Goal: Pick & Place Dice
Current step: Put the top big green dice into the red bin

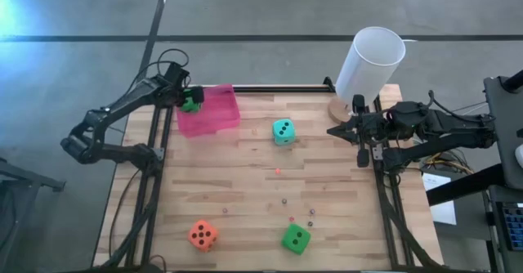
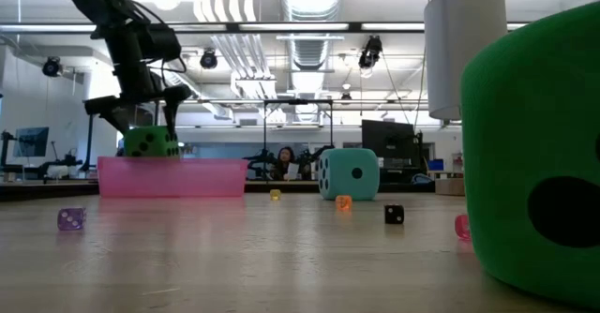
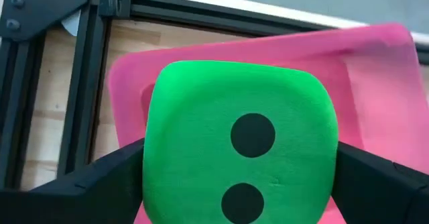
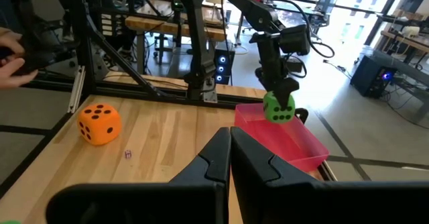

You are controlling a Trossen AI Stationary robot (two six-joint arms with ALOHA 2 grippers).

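Butcher-block planks made up your work surface [image 1: 245,183], with an open office behind. Nearest the front edge you had an orange die [image 1: 203,234] and a bright green die [image 1: 296,239] well apart, a few tiny dice [image 1: 285,200] scattered between them and the middle. Farther back sat the teal die [image 1: 283,131], alone on bare wood.

At the far left corner your left gripper [image 4: 280,98] had its fingers open on both sides of a second green die [image 3: 238,157], letting it go just above the pink tray [image 1: 221,116]. That looked like the position for a release, so the die would fall inside the walls rather than roll off.

Your right gripper [image 1: 362,153] waited at the right edge with its fingers pressed together and nothing between them, just beside a lamp with a tall white shade and a round wooden base [image 1: 337,109]. One die placed at most; three large ones appeared to remain.
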